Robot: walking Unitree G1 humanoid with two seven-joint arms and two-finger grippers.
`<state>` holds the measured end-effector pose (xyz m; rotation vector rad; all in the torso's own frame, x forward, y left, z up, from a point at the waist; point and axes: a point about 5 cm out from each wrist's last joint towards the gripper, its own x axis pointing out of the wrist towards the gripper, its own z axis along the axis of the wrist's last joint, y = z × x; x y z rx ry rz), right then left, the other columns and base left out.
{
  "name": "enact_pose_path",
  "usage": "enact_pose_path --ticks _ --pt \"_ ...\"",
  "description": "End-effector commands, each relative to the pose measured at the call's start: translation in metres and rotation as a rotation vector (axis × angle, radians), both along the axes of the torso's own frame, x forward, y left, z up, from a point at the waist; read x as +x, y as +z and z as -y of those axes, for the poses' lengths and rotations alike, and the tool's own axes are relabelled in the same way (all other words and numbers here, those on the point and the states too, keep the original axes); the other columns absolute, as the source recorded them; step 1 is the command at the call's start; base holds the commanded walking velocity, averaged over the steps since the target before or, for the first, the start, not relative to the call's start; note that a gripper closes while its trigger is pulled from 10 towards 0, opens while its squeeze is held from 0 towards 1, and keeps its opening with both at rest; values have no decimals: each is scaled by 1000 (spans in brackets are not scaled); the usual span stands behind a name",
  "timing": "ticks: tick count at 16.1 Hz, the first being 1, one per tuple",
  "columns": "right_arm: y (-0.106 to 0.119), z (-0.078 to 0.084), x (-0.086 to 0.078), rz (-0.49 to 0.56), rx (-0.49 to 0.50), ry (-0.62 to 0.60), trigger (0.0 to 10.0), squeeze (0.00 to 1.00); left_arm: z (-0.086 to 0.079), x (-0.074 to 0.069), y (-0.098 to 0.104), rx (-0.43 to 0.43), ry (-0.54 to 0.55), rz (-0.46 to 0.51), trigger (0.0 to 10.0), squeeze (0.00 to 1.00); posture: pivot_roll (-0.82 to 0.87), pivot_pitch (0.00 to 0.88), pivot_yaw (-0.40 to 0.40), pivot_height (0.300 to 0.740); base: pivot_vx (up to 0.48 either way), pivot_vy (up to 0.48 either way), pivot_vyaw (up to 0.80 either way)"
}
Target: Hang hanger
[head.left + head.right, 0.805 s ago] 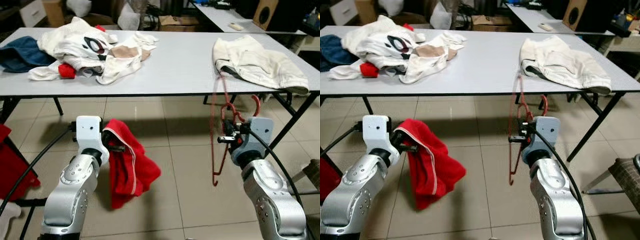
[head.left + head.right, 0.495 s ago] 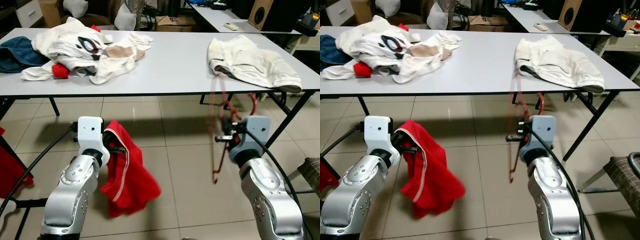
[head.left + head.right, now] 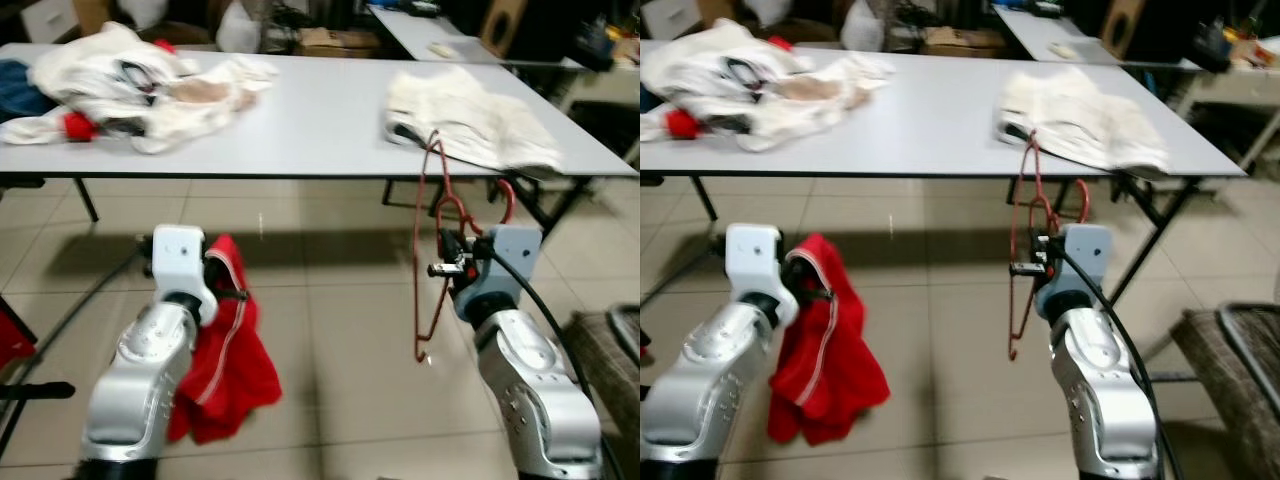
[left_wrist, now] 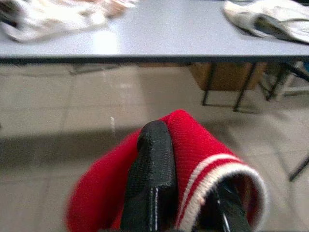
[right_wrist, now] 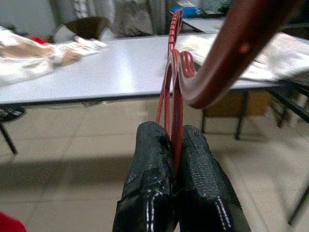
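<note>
Holding the red hanger [image 3: 433,250] upright in my right gripper [image 5: 176,166], fingers [image 5: 149,164] clamped on its wire, I see its long axis running 12 to 6, hook [image 3: 505,200] curling toward 3. My left gripper [image 4: 181,169] pinches a red garment [image 3: 225,370], which now hangs straighter than a moment ago. Since then my view has swung rightward. At 12 the bench [image 3: 320,120] edge lies near, with open tiled floor [image 3: 340,330] between my arms.
</note>
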<state>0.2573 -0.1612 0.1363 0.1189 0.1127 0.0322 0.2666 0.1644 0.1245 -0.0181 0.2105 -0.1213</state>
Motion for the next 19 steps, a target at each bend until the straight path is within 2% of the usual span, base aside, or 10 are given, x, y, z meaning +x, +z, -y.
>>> enact_pose_path --ticks 1,2,3,4,6,11,14,19 --pt "2 2 1 5 11 -11 10000 0 4 2 10 12 -27 46 10000 0 -54 0 -29 740 0 -480 0" --pt "2 1 1 2 16 -11 10000 0 4 1 10 11 -28 46 10000 0 -54 0 -29 740 0 -480 0" --pt "1 1 0 -8 28 -5 10000 0 7 1 9 20 -58 21 10000 0 -54 0 -32 740 0 0 0" --pt "1 0 0 -15 45 -4 10000 0 9 0 11 20 -78 41 10000 0 -54 0 -32 740 0 0 0" --pt "2 1 -1 -8 48 -5 10000 0 10 0 10 52 -76 23 10000 0 -57 0 -34 740 0 0 0" --pt "5 2 0 7 51 -6 10000 0 13 0 11 39 -109 39 10000 0 -59 0 -36 740 0 0 0" --pt "4 1 0 -3 56 0 10000 0 14 -1 11 33 -110 37 10000 0 -58 0 -38 740 263 0 0" --pt "4 2 1 -4 55 2 10000 0 15 0 11 21 -109 35 10000 0 -58 0 -38 740 284 0 -540"
